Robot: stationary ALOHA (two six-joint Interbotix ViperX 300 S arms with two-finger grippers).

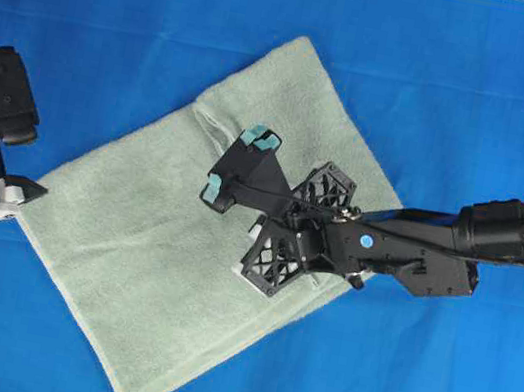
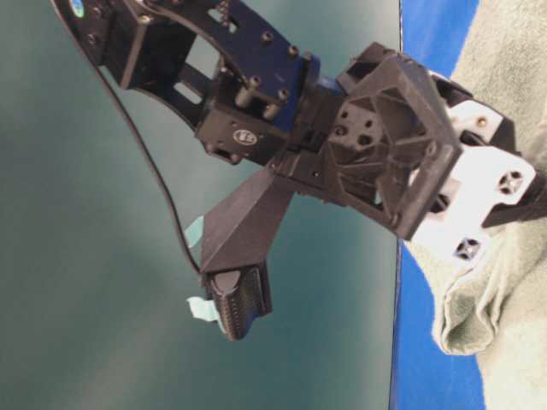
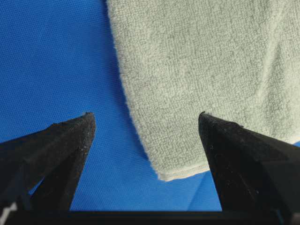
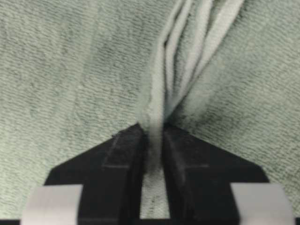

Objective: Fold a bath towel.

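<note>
Right wrist view alone: right gripper (image 4: 153, 140) clenched on bath towel (image 4: 70, 70) hems; left gripper (image 3: 146, 123) spread wide.

Bright blue smooth sheet (image 1: 122, 9) spread across the whole work surface, dark teal wall (image 2: 77, 282) behind at table level
</note>
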